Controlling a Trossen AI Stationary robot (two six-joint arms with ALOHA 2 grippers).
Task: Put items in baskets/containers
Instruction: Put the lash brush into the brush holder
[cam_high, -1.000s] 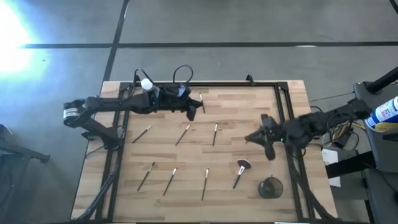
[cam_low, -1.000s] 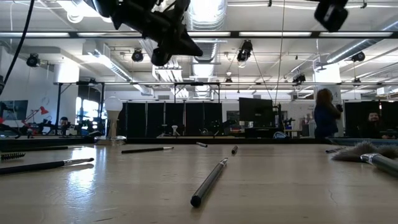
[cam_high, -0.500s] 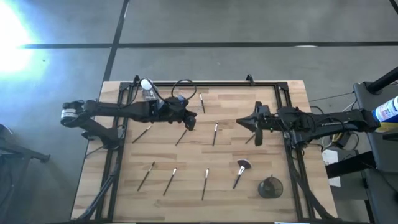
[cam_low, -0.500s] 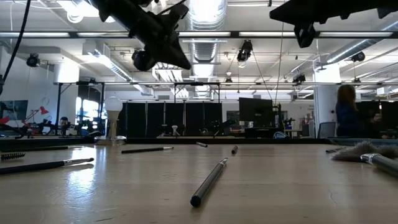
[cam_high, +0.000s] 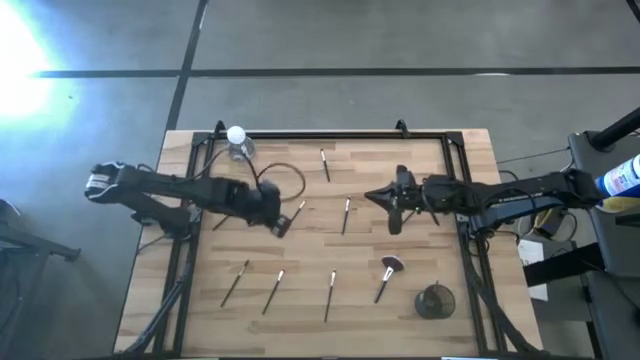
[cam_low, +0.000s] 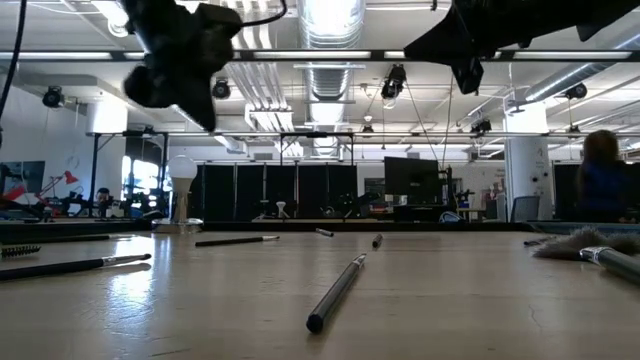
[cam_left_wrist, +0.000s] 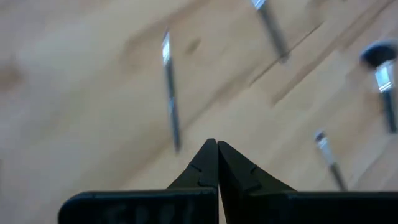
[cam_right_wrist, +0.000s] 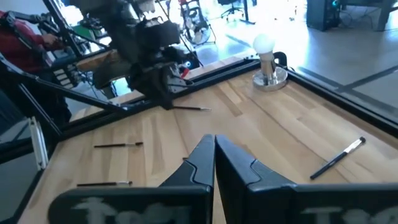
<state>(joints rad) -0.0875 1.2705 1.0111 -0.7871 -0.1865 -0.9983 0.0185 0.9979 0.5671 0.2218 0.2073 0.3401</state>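
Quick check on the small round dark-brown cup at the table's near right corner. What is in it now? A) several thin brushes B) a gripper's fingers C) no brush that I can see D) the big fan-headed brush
C: in the high view no brush shows in the small round dark-brown cup, and the big brush with the fanned pinkish head lies on the wooden table beside it.

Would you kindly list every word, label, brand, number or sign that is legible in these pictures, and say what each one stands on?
No text can be read anywhere in these pictures.
White and blue bottle beside the table, right edge of the high view: it carries a label, too small and blurred to read.
Thin dark-handled makeup brushes, small round dark-brown cup and light wooden table: no markings visible.
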